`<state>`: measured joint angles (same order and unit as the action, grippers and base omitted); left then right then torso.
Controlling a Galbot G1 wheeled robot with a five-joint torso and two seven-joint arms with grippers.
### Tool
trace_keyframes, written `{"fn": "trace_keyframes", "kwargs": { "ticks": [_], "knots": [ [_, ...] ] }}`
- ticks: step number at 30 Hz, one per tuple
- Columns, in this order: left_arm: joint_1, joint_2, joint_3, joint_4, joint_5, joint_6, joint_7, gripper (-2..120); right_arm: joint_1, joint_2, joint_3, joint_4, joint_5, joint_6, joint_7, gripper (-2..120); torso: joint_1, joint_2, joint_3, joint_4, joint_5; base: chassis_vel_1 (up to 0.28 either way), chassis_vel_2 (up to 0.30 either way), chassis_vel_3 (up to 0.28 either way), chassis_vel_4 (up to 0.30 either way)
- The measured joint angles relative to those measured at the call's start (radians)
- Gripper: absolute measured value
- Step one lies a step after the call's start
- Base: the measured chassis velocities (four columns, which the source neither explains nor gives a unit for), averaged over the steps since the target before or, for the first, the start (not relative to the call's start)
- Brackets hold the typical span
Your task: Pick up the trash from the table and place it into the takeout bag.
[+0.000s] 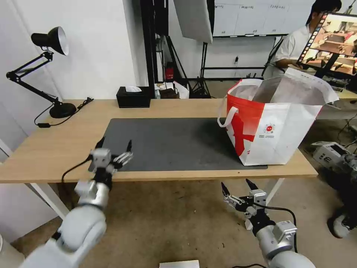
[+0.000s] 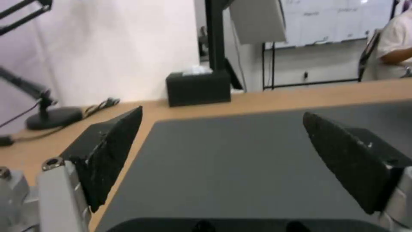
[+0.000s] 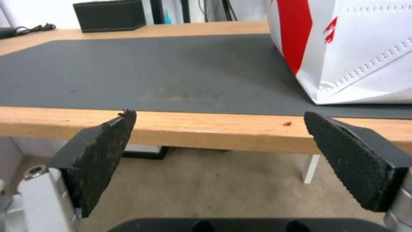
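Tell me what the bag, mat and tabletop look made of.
The bag looks like coated woven plastic, slightly glossy, with stitched seams and a silvery foil lining. The mat seems matte dark grey rubber or felt; I can't tell which. The tabletop looks like light wood, possibly laminate, with a visible grain.

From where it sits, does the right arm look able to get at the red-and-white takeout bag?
Probably yes: the right gripper hangs open just in front of the table edge, a little above the tabletop, with only the table edge and mat between it and the bag.
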<state>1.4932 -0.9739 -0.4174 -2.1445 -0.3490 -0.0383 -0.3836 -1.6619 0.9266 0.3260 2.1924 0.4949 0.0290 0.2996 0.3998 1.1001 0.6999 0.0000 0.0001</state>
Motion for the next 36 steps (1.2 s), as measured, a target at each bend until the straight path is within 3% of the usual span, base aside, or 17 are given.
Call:
{"fn": "trace_keyframes", "kwargs": {
  "ticks": [11, 36],
  "knots": [
    [0.152, -0.117, -0.042, -0.019, 0.097, -0.03, 0.041, 100, 0.0, 0.0, 0.0, 0.0, 0.0, 0.0, 0.0, 100, 0.0, 0.0, 0.0, -0.0001, 0.0, 0.0, 0.0, 0.0, 0.0],
    [0.216, -0.153, -0.027, -0.014, 0.117, -0.011, 0.049, 100, 0.0, 0.0, 0.0, 0.0, 0.0, 0.0, 0.0, 100, 0.0, 0.0, 0.0, 0.0, 0.0, 0.0, 0.0, 0.0, 0.0]
  ]
}}
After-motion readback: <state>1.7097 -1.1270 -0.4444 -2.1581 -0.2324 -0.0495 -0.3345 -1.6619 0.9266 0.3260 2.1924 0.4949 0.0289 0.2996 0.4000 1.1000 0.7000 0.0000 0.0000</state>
